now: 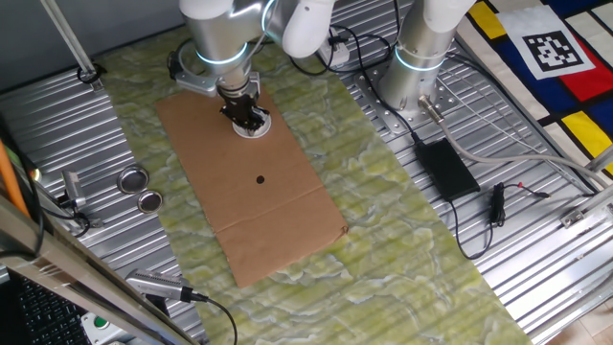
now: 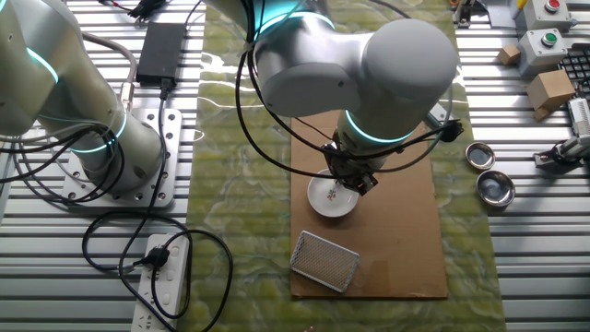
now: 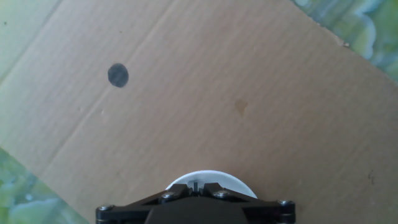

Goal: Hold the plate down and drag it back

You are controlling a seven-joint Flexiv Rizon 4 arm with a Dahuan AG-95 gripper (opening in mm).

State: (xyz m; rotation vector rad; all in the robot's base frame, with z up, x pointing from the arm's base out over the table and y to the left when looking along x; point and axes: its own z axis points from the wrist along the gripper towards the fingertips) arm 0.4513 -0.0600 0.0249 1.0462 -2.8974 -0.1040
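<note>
A green marbled mat [image 1: 402, 220] runs the length of the ribbed metal table [image 1: 536, 278], and on top of it lies a long sheet of brown cardboard [image 1: 254, 192], a fold line crossing it toward one end. Over the far end of that cardboard in one fixed view hangs the big silvery arm [image 2: 369, 69], its wrist pointing straight down. Right under it, the gripper [image 1: 249, 117] is planted on the plate [image 2: 330, 196], the fingers drawn in tight together at the tip with nothing held between them, their ends down on the white surface (whether they press or merely touch, I cannot tell). The plate sits flat on the cardboard, near its end, and in the hand view only a white arc of it shows past the black gripper body. Off the cardboard, on bare metal, two round tins [image 1: 141, 189] sit just beside each other. Smallest of all, a black dot [image 3: 118, 75] marks the cardboard, well apart from the plate.
</note>
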